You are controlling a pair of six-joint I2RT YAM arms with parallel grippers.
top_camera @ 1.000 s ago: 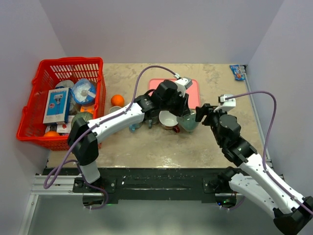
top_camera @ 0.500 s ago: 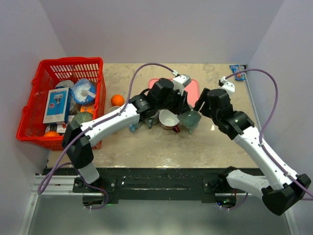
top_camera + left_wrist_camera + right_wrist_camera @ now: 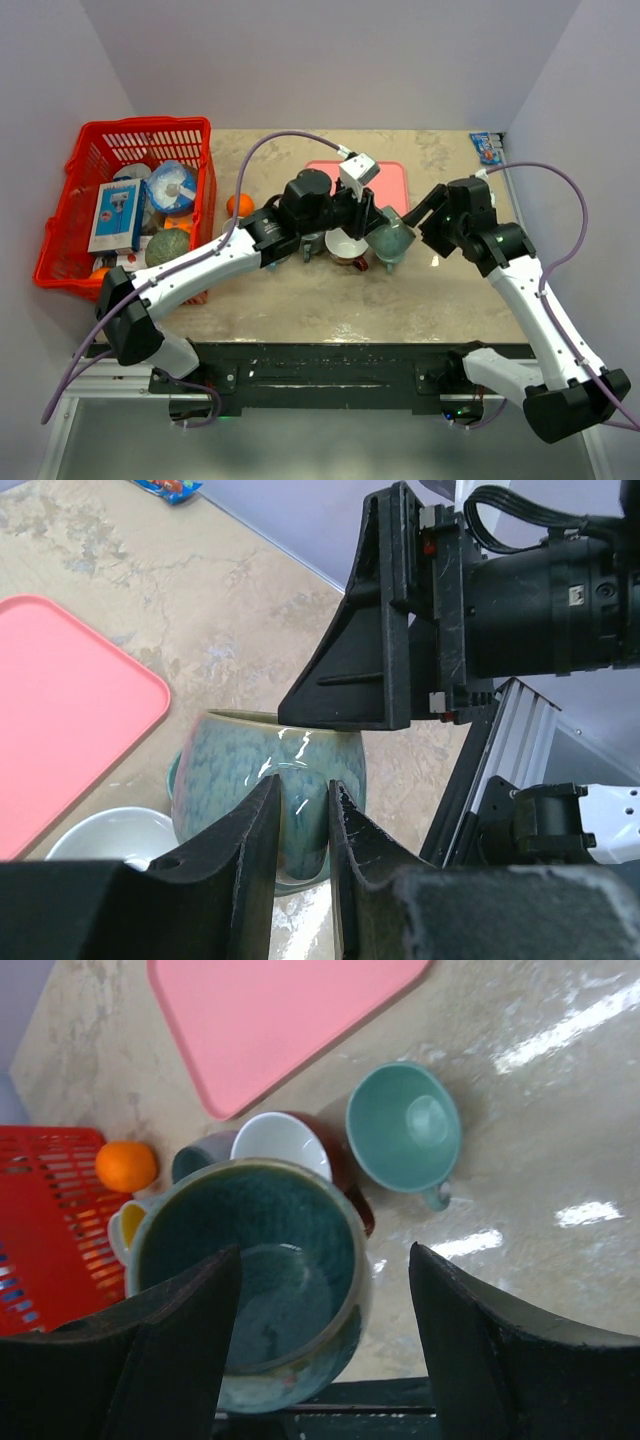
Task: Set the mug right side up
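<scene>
Overhead camera looks down on table [image 3: 400, 300]; both close wrist cameras share mug [image 3: 225, 770].

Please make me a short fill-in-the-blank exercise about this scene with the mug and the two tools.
1. The left tool grips the mug, while the right tool is ___.
2. The mug's mouth faces the ___ tool.
3. The tray is ___.
4. The orange lies just outside the ___ basket.
Answers: open, right, pink, red.
</scene>
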